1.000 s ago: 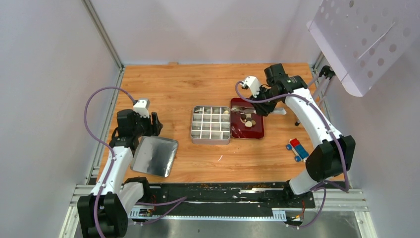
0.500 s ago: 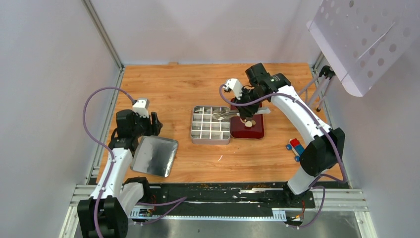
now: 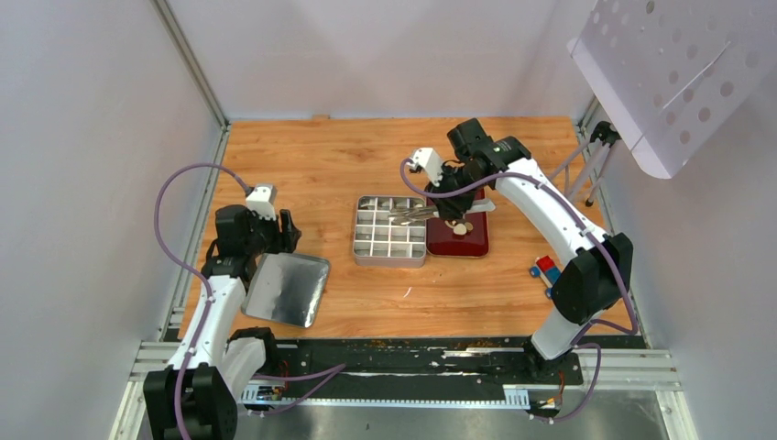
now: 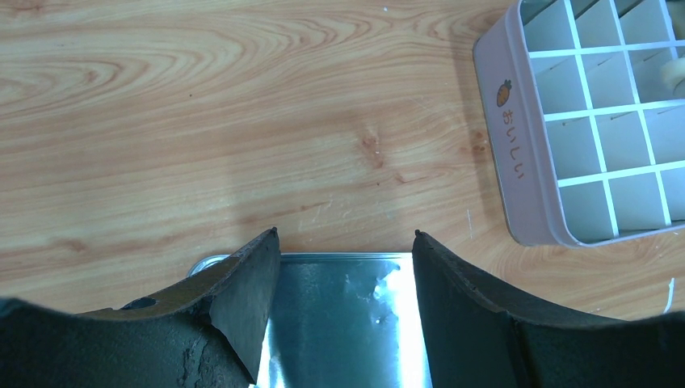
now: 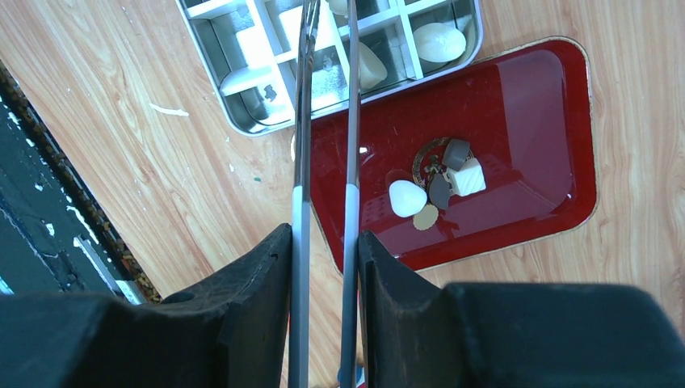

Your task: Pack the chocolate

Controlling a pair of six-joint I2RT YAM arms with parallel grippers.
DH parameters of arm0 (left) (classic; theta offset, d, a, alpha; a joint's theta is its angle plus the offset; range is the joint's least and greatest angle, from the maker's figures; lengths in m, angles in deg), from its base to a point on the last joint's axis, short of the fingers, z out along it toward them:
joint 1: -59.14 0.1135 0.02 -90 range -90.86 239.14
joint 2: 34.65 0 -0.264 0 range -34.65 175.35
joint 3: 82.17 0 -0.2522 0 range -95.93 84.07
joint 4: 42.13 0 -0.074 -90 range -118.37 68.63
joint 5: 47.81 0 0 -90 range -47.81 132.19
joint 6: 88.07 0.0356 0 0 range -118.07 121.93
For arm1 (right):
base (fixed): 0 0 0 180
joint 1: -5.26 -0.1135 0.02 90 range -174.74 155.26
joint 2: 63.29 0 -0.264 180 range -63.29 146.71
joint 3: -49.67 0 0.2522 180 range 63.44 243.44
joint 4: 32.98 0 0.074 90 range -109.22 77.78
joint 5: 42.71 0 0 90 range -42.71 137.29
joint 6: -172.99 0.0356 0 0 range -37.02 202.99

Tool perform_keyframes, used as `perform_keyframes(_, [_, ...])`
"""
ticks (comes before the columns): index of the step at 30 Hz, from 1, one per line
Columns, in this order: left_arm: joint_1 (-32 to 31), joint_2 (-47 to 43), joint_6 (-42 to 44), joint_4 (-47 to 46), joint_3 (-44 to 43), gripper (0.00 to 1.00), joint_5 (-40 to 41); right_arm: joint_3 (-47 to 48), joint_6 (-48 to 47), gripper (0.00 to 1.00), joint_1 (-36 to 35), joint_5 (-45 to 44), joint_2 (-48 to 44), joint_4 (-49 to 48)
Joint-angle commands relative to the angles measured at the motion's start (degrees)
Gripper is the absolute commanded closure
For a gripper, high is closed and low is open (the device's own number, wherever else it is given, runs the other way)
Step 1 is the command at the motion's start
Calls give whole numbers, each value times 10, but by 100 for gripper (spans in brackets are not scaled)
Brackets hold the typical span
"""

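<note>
My right gripper [image 5: 325, 234] is shut on the long metal tongs [image 5: 352, 121]. The tongs' tips reach over the silver compartment tin [image 3: 390, 250]; a cream piece shows between them at the top edge of the right wrist view. Cream chocolate pieces [image 5: 440, 42] lie in some of the tin's compartments. More chocolate [image 5: 406, 198], cream and dark, lies in a cluster in the red tray [image 5: 525, 97], which stands against the tin's right side. My left gripper [image 4: 346, 234] is open above the shiny tin lid [image 4: 347, 315], with nothing between its fingers.
The tin lid [image 3: 289, 289] lies at the front left of the wooden table. A small red-and-blue block [image 3: 547, 270] sits to the right near the right arm. The tin [image 4: 598, 121] shows at the right edge of the left wrist view. A perforated white panel [image 3: 678, 73] hangs at the upper right.
My right arm has swung left, carrying the tongs from over the red tray to over the tin. The left arm has stayed still.
</note>
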Motion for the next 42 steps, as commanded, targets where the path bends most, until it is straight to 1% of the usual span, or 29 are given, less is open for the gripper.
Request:
perform_keyframes(1, [5,-9,-6,-19,2,31,-2,27,12,68,-5,1,0,-29])
perform_keyframes(6, [5,-7,-6,-21,1,30,-3,19,15,62,-5,-7,-6,-35])
perform_keyframes(7, [5,-6,-6,-20,1,31,-3,17,15,62,-5,-7,-7,-34])
perform_keyframes(12, [5,-2,-6,-21,-1,30,-5,13,12,73,0,-23,-21,-35])
perform_keyframes(16, [5,3,-6,-19,-3,31,-6,-1,14,80,38,-26,-42,-35])
perform_keyframes(20, [5,10,-6,-20,-7,31,-6,-23,19,81,88,-33,-66,-36])
perform_keyframes(25, [5,17,-6,-19,-10,31,-8,-72,25,80,149,-44,-89,-48])
perform_keyframes(30, [5,21,-6,-19,-12,31,-8,-107,22,78,170,-59,-94,-55])
perform_keyframes(36, [5,18,-4,-18,-10,31,-7,-102,24,77,181,-47,-73,-55])
perform_keyframes(40, [5,14,-4,-18,-4,31,-5,-83,23,70,181,-22,-56,-44])
perform_keyframes(42, [5,13,-4,-19,-3,31,-4,-75,22,69,181,-15,-48,-41])
